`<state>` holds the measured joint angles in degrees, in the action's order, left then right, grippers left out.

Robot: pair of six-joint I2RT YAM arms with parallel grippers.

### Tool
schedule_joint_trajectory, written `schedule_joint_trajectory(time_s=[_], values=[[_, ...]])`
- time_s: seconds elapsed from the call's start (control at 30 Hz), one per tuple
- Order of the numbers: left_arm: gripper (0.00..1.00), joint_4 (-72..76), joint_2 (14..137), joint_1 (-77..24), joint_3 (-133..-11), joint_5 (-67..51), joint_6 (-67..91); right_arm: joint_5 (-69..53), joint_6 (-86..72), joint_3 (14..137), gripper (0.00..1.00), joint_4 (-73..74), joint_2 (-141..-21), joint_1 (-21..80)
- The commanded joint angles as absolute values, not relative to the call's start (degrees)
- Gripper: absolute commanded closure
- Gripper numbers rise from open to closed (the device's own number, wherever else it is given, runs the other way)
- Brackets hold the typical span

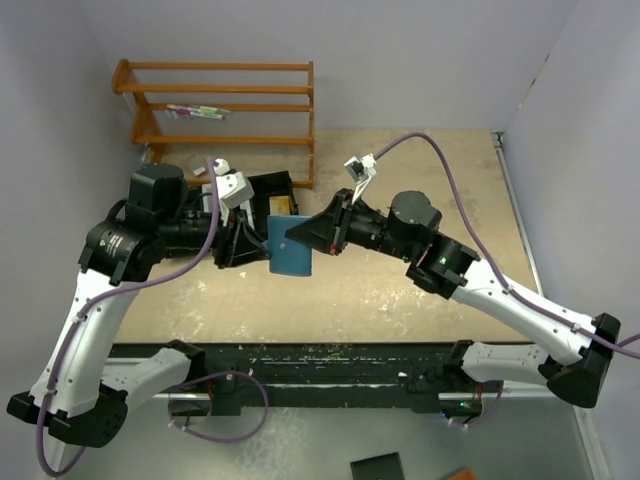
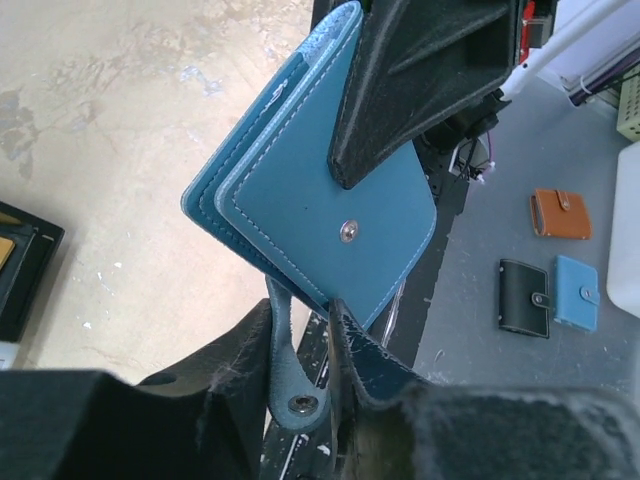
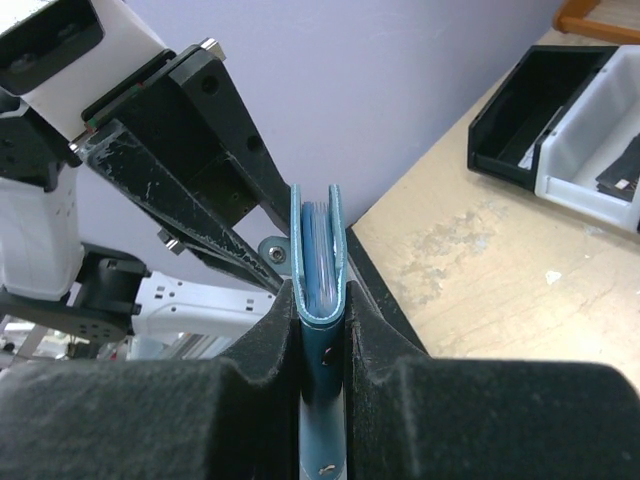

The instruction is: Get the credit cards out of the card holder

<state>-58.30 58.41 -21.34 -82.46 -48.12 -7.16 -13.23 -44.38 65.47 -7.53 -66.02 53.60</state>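
Right jaws clamping card holder (image 2: 300,200) shut on its folded edge, holding it above tabletop (image 1: 400,300). Left jaws pinching unsnapped strap (image 2: 285,375). Covers sitting nearly closed; credit cards probably inside, none out. Opening and extracting remaining. Tray (image 3: 560,130) lying beyond.

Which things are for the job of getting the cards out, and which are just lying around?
For the job: blue card holder, pinched by the left jaws and the right jaws; any cards inside are hidden.
Lying about: wooden rack, black-and-white tray, orange wallet, black wallet, small blue wallet.
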Motion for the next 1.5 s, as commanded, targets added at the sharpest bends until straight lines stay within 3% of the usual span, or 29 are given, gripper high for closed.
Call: schedule_joint_trajectory(time_s=[0.0,0.23,0.43,0.5,0.67,0.8,1.17,1.47], values=[[0.73,-60.4,58.2,-21.0,-85.1,-49.9,-9.9,-18.4,-45.2,65.4,1.0,-16.3,-63.8,53.2],[1.0,-60.8,58.0,-21.0,-85.5,-50.1,-10.0,-20.4,-46.2,64.2,1.0,-18.8,-63.2,52.8],[1.0,-61.2,58.3,-20.9,-85.8,-52.9,-10.6,-22.7,-48.9,61.5,1.0,-22.9,-62.4,50.9],[1.0,-60.8,58.8,-21.0,-86.1,-53.3,-10.2,-23.0,-49.4,61.8,0.89,-22.7,-63.5,51.0],[1.0,-58.5,59.4,-21.0,-87.9,-48.2,-8.6,-21.2,-48.9,61.8,0.39,-18.5,-65.2,49.5],[1.0,-58.4,60.4,-21.0,-89.4,-38.5,-12.1,-22.0,-48.9,60.3,0.21,-15.1,-65.4,45.7],[1.0,-63.2,63.7,-21.0,-92.2,-35.9,-13.6,-22.7,-36.8,62.2,0.04,-7.5,-66.0,44.2],[1.0,-64.7,67.2,-21.0,-91.8,-32.0,-10.3,-6.8,-22.1,60.6,0.0,-7.5,-63.4,57.8]])
